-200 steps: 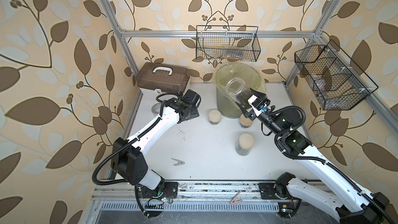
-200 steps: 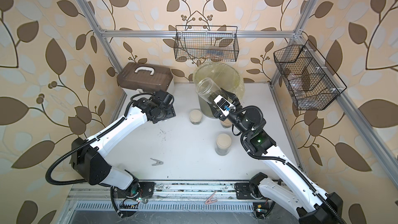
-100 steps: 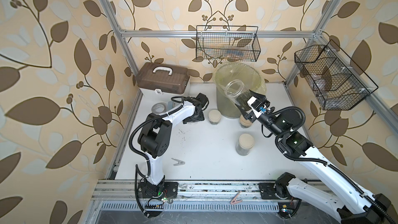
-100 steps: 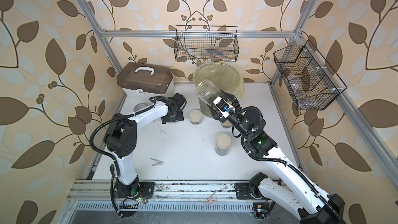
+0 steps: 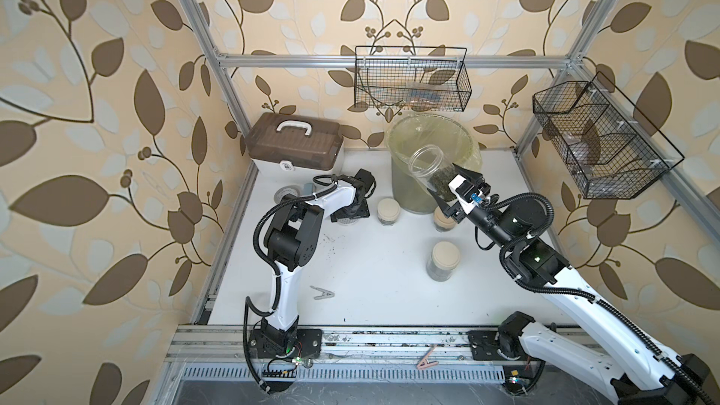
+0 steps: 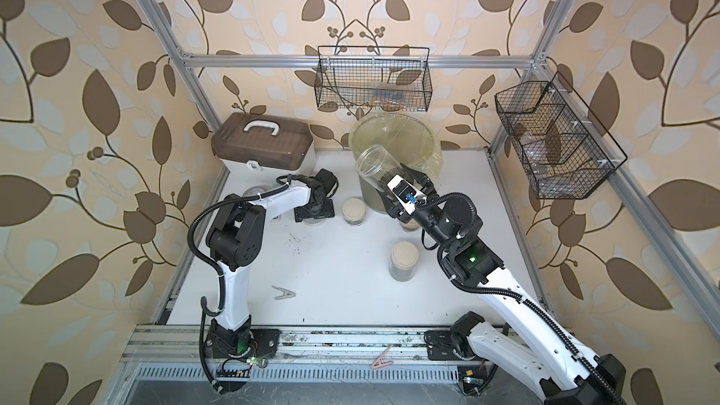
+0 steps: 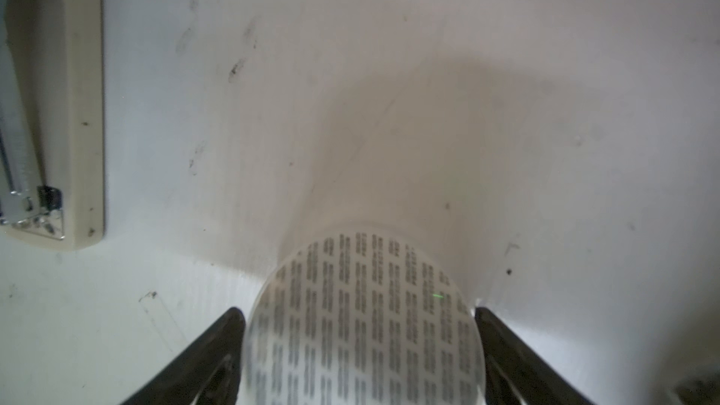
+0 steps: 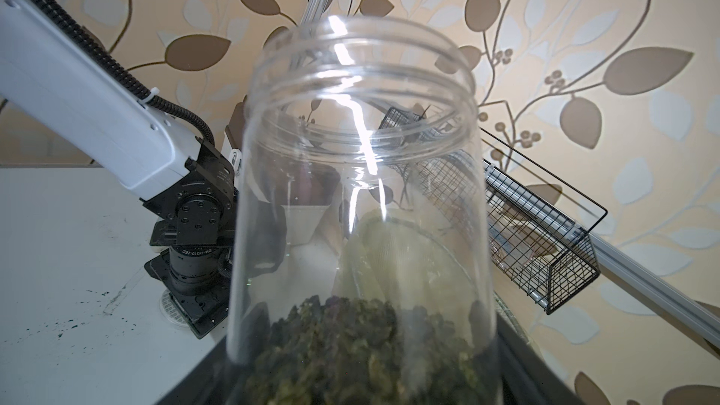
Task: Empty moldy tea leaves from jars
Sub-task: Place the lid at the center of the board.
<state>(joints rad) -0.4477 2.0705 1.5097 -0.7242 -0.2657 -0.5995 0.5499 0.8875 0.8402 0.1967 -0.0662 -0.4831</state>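
jar point(image 5: 428, 165): you're holding it tilted, mouth pointing up and back-left.
right claw point(image 5: 448, 185): pinching jar.
left claw point(image 7: 358, 313): straddling lid point(image 7: 362, 344); can't tell if gripping.
writing: lid print blurred; motor point(image 8: 195, 253) reading "DM-J4310-2EC".

Glossy clear jar point(image 8: 358, 188), matt table point(image 5: 370, 266), wire basket point(image 5: 411, 48) — probably metal

both top views high, down over the whole table point(image 5: 370, 266); wrist views close: left downward, right toward the wall point(image 8: 584, 13)

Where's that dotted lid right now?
In the left wrist view, the dotted lid lies on the table between the left gripper's fingers; both top views place it left of a beige-lidded jar.
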